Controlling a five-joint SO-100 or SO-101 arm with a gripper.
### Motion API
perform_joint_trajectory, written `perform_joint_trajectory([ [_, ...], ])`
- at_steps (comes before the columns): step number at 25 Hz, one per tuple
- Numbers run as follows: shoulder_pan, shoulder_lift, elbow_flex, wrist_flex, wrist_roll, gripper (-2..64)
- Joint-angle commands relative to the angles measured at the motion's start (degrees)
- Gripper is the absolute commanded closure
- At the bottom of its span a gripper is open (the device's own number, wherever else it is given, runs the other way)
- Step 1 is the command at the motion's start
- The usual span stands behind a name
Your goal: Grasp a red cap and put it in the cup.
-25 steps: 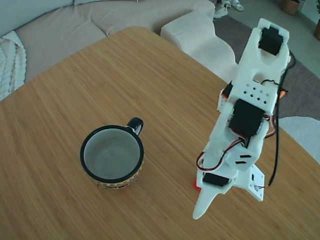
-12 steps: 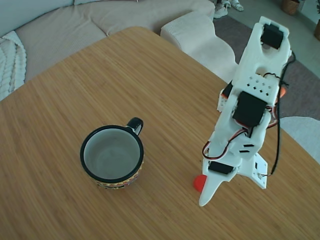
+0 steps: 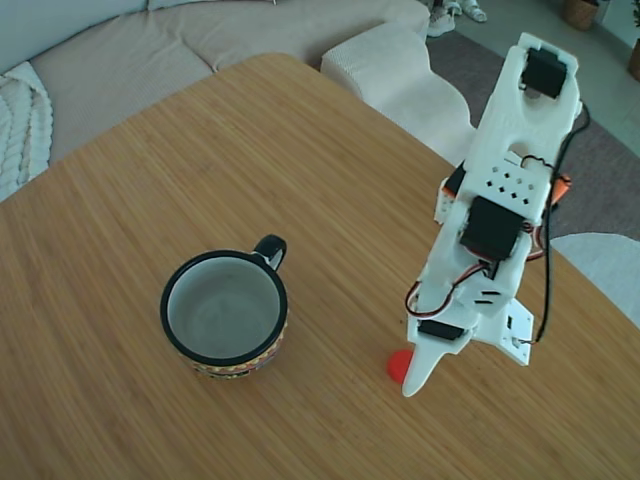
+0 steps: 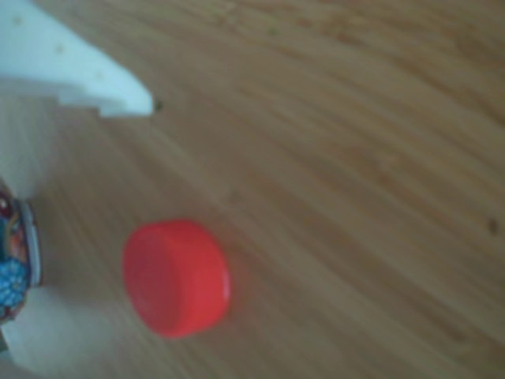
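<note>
Red and small, the cap lies on the wooden surface, touching or just beside the tip of the white pointed finger in the fixed view, on that finger's left side as the view shows it. Only this one finger shows clearly there; the arm's body covers the other, so whether the fingers are open or closed cannot be told. The gripper points down at the surface with its tip very near the wood.

The other view, close and blurred, shows the cap lying flat on the wood grain, with a white finger tip above it in the picture and apart from it. Nothing is clamped around the cap there.

The cup stands upright on the surface well to the left of the fingers in the fixed view, its black handle turned toward the upper right and its pale inside bare. A sliver of its patterned band appears at the left edge of the close view, near the cap.
</note>
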Motion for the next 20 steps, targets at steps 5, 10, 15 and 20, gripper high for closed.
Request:
perform_joint_trajectory([
  [5, -0.3, 3.1, 0.9, -1.8, 0.3, 13.2],
  [10, -1.1, 2.4, 1.4, -3.1, 0.3, 13.2],
  [15, -2.6, 2.3, 0.6, -4.2, 1.5, 13.2],
  [20, -3.2, 3.1, 0.5, -4.0, 1.8, 13.2],
])
